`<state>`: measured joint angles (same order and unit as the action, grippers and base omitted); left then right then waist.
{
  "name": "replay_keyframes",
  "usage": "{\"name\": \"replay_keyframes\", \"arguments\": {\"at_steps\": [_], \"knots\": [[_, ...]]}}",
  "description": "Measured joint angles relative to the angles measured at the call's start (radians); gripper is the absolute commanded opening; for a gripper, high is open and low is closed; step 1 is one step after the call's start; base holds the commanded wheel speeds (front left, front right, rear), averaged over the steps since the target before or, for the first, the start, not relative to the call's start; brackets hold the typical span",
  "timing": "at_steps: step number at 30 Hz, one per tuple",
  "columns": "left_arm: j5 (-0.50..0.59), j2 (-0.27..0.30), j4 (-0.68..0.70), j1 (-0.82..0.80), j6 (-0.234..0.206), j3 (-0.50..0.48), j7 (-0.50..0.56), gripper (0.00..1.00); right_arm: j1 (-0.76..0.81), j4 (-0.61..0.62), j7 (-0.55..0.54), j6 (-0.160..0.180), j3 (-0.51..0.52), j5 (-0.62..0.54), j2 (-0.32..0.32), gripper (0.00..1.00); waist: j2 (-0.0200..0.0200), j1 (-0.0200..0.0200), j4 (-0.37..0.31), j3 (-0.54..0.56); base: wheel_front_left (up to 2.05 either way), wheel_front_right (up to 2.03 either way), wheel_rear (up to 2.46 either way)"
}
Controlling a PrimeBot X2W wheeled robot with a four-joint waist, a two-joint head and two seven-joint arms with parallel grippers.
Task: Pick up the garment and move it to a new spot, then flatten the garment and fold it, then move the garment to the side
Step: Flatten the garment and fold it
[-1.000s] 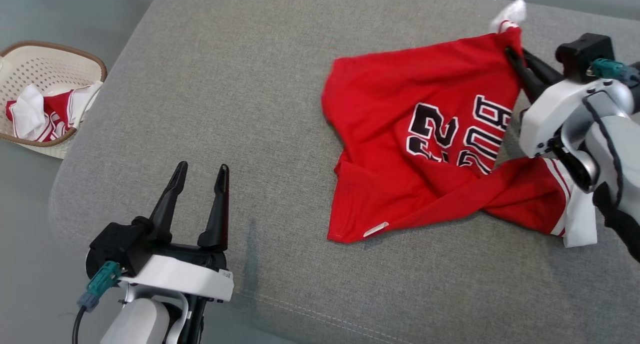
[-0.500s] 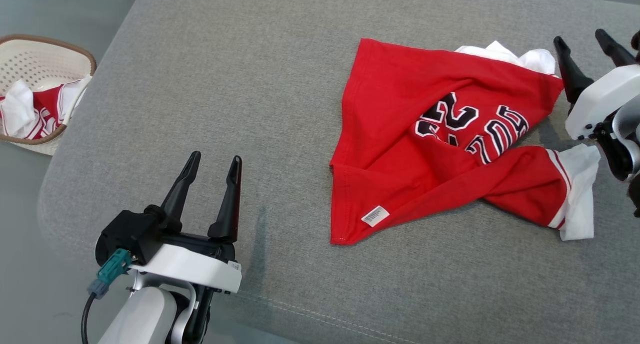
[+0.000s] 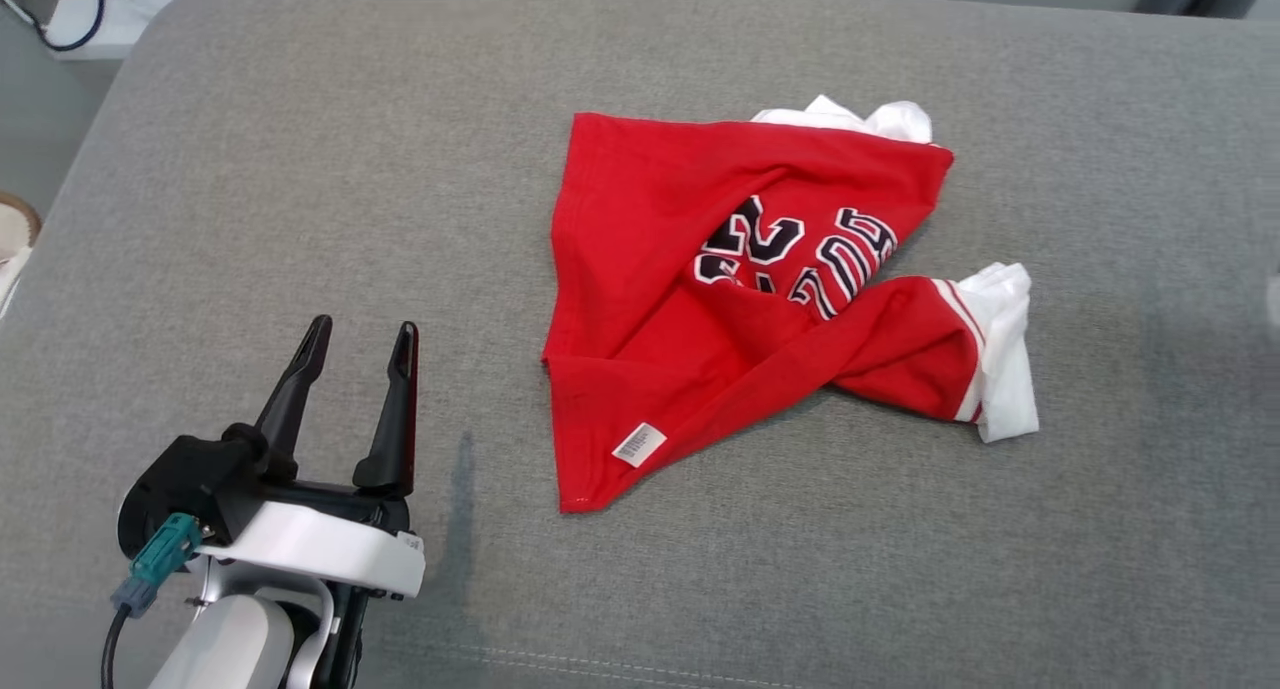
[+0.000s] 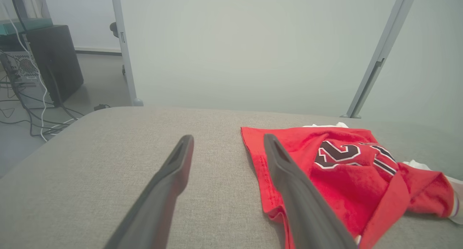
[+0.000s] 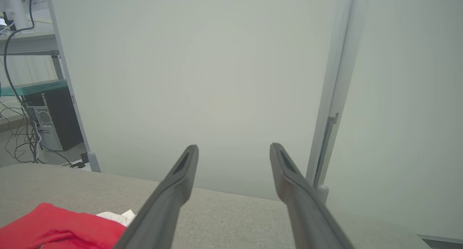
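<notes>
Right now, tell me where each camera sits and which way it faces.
Head view: on the head, looking down at the red jersey on the grey cushion; open left gripper lower left.
Left wrist view: on the left wrist, looking along its fingers across the cushion; jersey at right.
Right wrist view: on the right wrist, facing a pale wall; open right gripper, jersey lower left.
Shared: all three show the jersey.

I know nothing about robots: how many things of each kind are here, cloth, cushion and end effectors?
Garments: 1, the red jersey
Cushions: 1, the grey cushion
End effectors: 2, the left end effector and the right end effector, both open
Total: 4
</notes>
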<state>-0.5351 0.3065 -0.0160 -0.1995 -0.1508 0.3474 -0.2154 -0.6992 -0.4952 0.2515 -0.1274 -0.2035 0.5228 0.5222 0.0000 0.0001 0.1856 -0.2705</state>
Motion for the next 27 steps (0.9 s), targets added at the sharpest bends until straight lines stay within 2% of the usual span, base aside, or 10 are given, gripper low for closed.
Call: {"name": "replay_keyframes", "arguments": {"at_steps": [3,4,6,16,21,27], "knots": [[0.000,0.011,0.019,0.022,-0.015,-0.008,0.013,1.00,0.160,0.149,0.000,0.000,0.113,-0.085,-0.062,1.00,0.0000,0.0000,-0.035,0.014,0.00,0.00,0.00],[0.000,0.022,0.033,0.037,-0.022,-0.012,0.020,1.00,0.258,0.233,0.000,0.000,0.169,-0.135,-0.108,1.00,0.0000,0.0000,-0.056,0.024,0.00,0.00,0.00],[0.000,0.031,0.045,0.058,-0.034,-0.022,0.022,1.00,0.352,0.305,0.000,0.000,0.200,-0.177,-0.156,1.00,0.0000,0.0000,-0.076,0.035,0.00,0.00,0.00],[-0.021,0.053,0.100,0.182,-0.091,-0.061,0.039,1.00,0.690,0.519,-0.043,0.000,0.235,-0.302,-0.365,1.00,0.0000,0.0000,-0.133,0.114,0.00,0.00,0.00],[-0.022,0.058,0.119,0.232,-0.115,-0.078,0.039,1.00,0.776,0.569,-0.070,0.000,0.237,-0.332,-0.419,1.00,0.0000,-0.0001,-0.142,0.150,0.00,0.00,0.00],[-0.023,0.085,0.129,0.279,-0.141,-0.110,0.039,1.00,0.801,0.583,-0.093,0.000,0.232,-0.340,-0.430,1.00,0.0000,0.0000,-0.149,0.186,0.00,0.00,0.00]]}}
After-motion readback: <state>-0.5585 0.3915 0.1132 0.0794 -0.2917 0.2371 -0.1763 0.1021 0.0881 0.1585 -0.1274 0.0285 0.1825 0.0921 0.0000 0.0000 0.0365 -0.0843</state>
